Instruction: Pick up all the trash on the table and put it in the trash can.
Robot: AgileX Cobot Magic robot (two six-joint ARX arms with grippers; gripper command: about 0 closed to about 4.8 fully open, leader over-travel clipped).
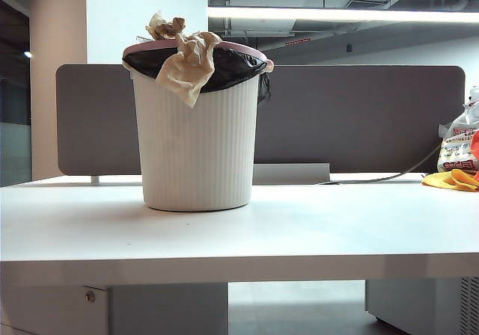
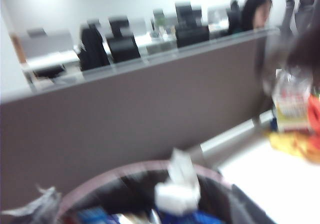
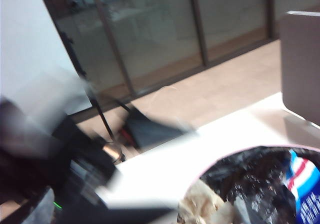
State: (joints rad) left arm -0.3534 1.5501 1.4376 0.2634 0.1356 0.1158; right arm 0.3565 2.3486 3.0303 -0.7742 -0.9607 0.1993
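The table point(image 1: 314, 234) around the can point(image 1: 196, 148) shows no loose paper, so the job looks to be at its last drop, or just past it. Beige paper point(image 1: 187, 60) is draped over the can's rim at about 12 o'clock in the exterior view, one wad hanging down the outer wall over the black liner; it is on the rim, not fully inside.

Neither gripper appears in the exterior view. Both wrist cameras look down toward the can mouth: the left wrist view shows the rim point(image 2: 145, 168) with pale paper point(image 2: 177, 189) inside, blurred; the right wrist view shows the liner point(image 3: 250, 176) and tan paper point(image 3: 202, 204) at the rim. The right fingers stand wide. The left fingers stand wide too.

Next move, as I judge it: nudge the hanging paper in, since it may slide off onto the table. The bag point(image 1: 458, 146) and yellow items point(image 1: 453, 179) at 3 o'clock are not trash.
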